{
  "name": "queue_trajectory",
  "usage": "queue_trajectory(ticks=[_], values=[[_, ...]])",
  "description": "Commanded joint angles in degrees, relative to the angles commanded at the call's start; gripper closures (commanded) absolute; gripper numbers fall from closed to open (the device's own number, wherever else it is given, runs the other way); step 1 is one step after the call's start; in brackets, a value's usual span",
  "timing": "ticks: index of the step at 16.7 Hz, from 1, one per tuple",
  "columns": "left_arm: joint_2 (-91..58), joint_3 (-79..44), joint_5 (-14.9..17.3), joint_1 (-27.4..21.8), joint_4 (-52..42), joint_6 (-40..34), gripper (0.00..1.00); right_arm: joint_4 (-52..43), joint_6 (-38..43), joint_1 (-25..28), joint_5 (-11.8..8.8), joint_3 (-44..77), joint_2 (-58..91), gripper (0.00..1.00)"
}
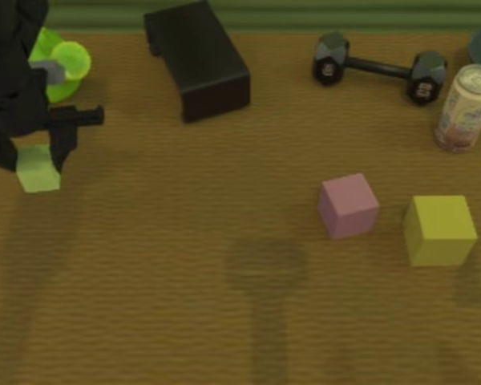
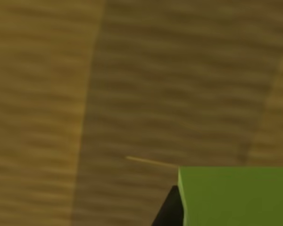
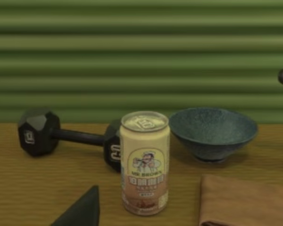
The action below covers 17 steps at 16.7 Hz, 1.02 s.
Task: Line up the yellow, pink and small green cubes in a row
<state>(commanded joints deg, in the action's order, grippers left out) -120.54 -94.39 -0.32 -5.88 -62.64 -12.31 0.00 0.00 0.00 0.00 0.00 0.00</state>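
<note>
A wooden table (image 1: 184, 281) seen from above holds 3 cubes. The left gripper (image 1: 44, 156), at about 9 o'clock near the table's left edge, is clenched on the small green cube (image 1: 38, 170), which sits at its fingertips; whether the cube is lifted off the wood cannot be told. The pink cube (image 1: 349, 206) lies at about 3 o'clock, with the larger yellow cube (image 1: 439, 230) just beside it toward the right edge, a small gap between them. To do this step well, the green cube probably should travel low and level toward 3 o'clock and land left of the pink cube, faces squared to its neighbours. That path looks open: bare wood fills the middle. The black box (image 1: 199, 60), dumbbell (image 1: 378, 70) and can (image 1: 463, 108) sit along 12 to 2 o'clock, well apart from the route. The right gripper is out of sight.
</note>
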Motion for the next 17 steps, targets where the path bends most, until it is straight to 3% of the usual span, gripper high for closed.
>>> queue_trajectory(ticks=[4,10,12,14,17], values=[[-6.02,-10.50,-0.25,-10.85,-5.19,-9.67,1.00,0.00,0.00,0.00,0.00,0.00,0.00,0.00],[-16.70,-30.34,-0.60,-35.88,-15.14,-29.47,1.00,0.00,0.00,0.00,0.00,0.00,0.00,0.00],[-19.12,-35.67,-0.76,-42.14,-17.58,-35.02,1.00,0.00,0.00,0.00,0.00,0.00,0.00,0.00],[-20.59,-39.34,-0.94,-45.96,-19.14,-38.74,1.00,0.00,0.00,0.00,0.00,0.00,0.00,0.00],[-21.11,-40.67,-1.03,-47.33,-19.71,-40.09,1.00,0.00,0.00,0.00,0.00,0.00,0.00,0.00]])
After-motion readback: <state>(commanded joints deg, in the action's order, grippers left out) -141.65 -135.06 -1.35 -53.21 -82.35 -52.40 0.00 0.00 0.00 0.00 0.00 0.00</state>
